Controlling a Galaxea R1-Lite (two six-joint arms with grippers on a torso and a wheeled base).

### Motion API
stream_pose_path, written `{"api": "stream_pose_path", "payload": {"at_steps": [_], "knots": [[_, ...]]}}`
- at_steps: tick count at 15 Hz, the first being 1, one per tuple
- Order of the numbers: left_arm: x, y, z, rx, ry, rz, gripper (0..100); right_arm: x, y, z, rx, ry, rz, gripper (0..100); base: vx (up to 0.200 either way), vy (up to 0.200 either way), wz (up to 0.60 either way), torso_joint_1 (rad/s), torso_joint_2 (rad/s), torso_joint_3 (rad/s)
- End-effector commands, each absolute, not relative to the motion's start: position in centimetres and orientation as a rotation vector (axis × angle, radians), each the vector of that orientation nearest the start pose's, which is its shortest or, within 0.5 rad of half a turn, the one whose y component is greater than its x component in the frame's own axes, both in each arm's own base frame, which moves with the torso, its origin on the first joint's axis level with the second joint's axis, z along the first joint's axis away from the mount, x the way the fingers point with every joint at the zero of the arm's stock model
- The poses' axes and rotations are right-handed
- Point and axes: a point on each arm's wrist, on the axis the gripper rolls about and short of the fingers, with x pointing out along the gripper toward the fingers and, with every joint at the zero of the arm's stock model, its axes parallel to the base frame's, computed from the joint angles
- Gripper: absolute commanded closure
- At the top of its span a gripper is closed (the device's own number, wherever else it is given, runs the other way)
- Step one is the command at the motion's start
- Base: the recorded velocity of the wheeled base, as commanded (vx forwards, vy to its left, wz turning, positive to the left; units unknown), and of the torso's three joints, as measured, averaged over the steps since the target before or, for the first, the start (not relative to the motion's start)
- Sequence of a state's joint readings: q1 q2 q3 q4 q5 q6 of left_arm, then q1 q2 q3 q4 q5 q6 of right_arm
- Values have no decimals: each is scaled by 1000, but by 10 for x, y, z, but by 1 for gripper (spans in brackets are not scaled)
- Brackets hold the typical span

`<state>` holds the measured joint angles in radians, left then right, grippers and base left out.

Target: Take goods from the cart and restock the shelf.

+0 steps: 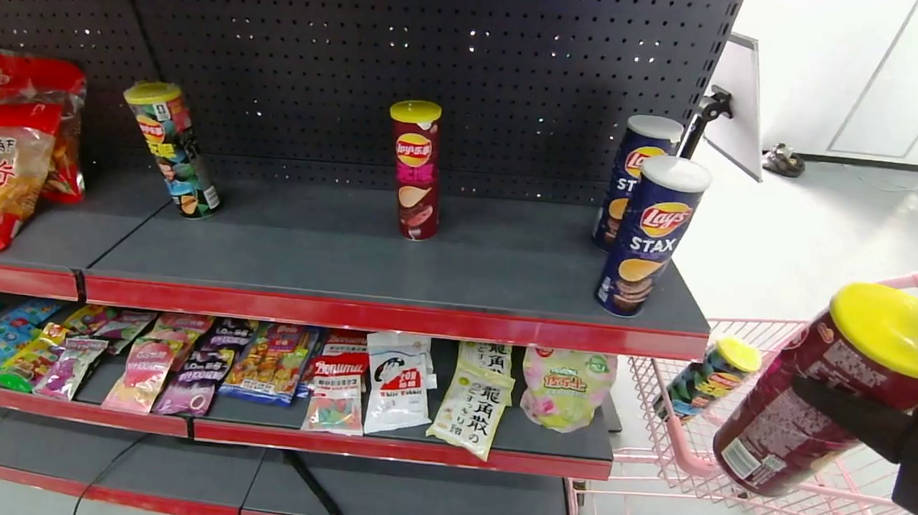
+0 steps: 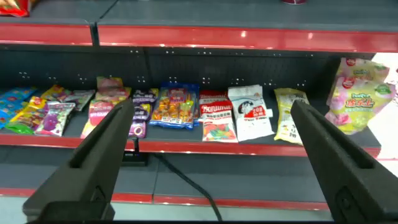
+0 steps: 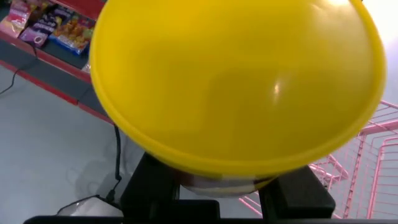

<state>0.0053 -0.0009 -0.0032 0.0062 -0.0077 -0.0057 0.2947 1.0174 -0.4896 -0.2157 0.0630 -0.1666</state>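
Note:
My right gripper (image 1: 852,410) is shut on a dark red chip can (image 1: 813,395) with a yellow lid (image 3: 230,81), held tilted above the pink cart (image 1: 733,503) at the right. Another can with a yellow lid (image 1: 707,378) lies in the cart. On the upper shelf (image 1: 393,273) stand a matching dark red can (image 1: 414,169), a colourful can (image 1: 172,149) and two blue cans (image 1: 650,234). My left gripper (image 2: 211,168) is open, its fingers (image 2: 93,165) spread in front of the lower shelf of snack bags (image 2: 217,118).
Red snack bags (image 1: 6,153) lean at the left end of the upper shelf. Bare shelf lies between the cans. Several flat snack packets (image 1: 274,366) line the lower shelf (image 1: 397,449). A black cable (image 1: 317,490) runs down over the bottom shelf. Open floor lies right of the shelving.

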Motion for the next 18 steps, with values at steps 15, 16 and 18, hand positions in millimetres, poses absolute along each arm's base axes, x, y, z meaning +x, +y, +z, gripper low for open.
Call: {"api": "stream_pose_path", "payload": {"at_steps": [15,16,18], "knots": [[-23,0,76,2,3,-3,0,104,43,199,-198,215,700,100,0,147,0,3,3,2],[-23,0,76,5,5,-3,0,101,46,197,-207,210,735,100,0,0,0,0,0,0],[-23,0,76,5,5,-3,0,95,47,197,-208,196,771,100,100,0,0,-1,1,4]]}}
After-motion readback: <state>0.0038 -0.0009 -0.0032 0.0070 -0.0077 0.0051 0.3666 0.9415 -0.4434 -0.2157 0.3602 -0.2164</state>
